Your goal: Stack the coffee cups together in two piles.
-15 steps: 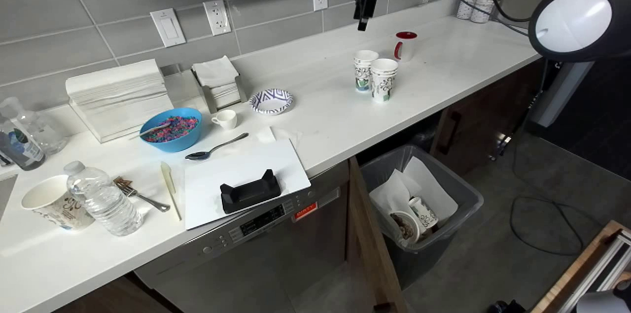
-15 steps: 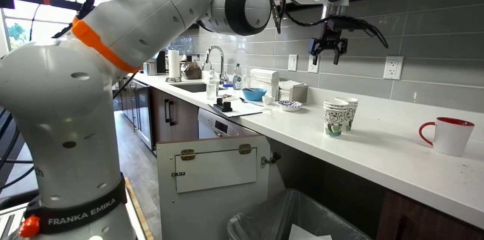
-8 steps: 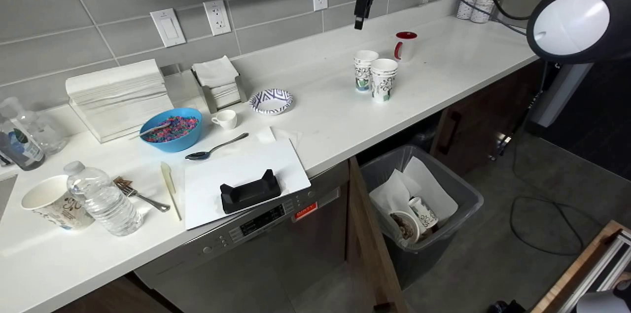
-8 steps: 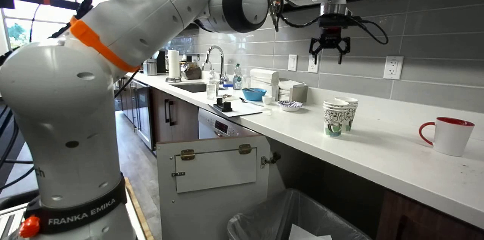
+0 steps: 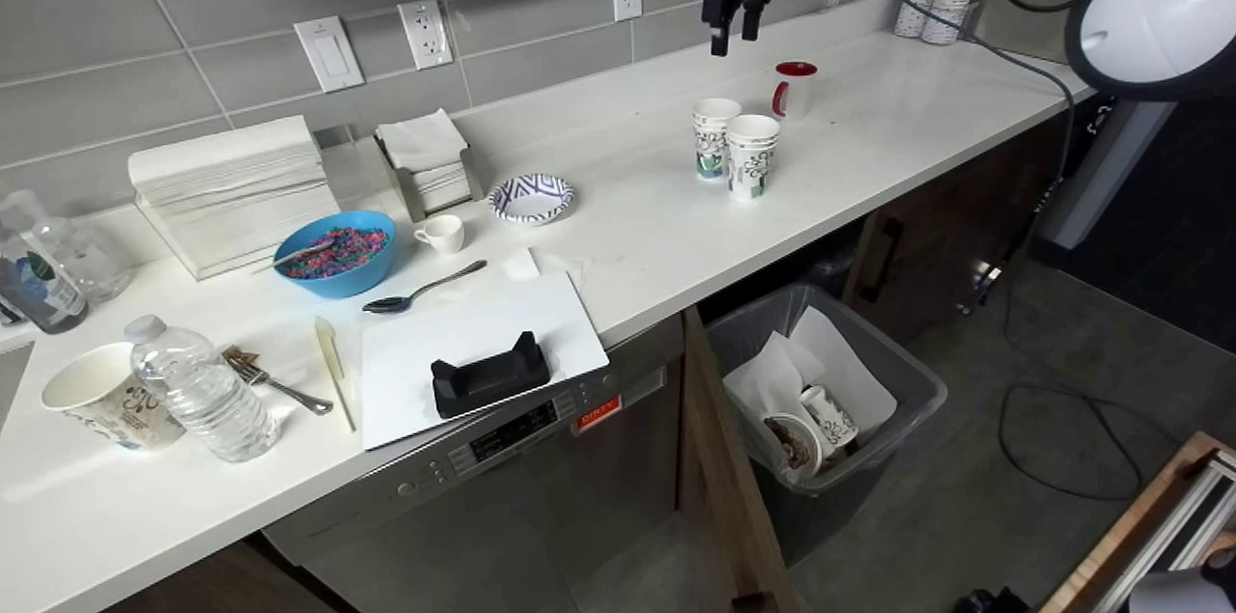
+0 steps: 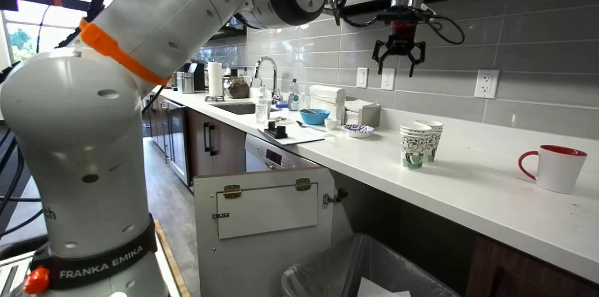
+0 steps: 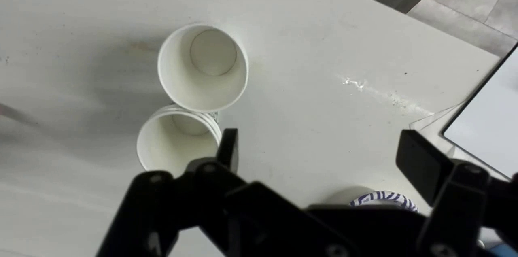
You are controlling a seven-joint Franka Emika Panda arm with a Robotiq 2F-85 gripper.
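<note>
White paper coffee cups with a dark scroll print and green base stand upright in two nested piles, side by side on the counter. In both exterior views one pile (image 5: 710, 138) (image 6: 436, 140) stands farther back and the other pile (image 5: 750, 164) (image 6: 413, 147) nearer the counter's front edge. In the wrist view the rims of one pile (image 7: 204, 87) and the other pile (image 7: 174, 147) lie left of centre, nearly touching. My gripper (image 5: 735, 43) (image 6: 396, 74) (image 7: 321, 143) is open and empty, high above the counter near the piles. Its left finger overlaps one rim in the wrist view.
A red-rimmed mug (image 5: 794, 94) (image 6: 560, 169) stands beyond the piles. A patterned paper bowl (image 5: 531, 198), a blue bowl (image 5: 352, 256), a small white cup (image 5: 442, 234) and a white board (image 5: 570, 323) lie on the counter. An open bin (image 5: 927, 391) stands below the counter edge.
My gripper has turned, so both fingers now show in both exterior views. It has shifted slightly sideways, still high and open. The cup piles have not moved.
</note>
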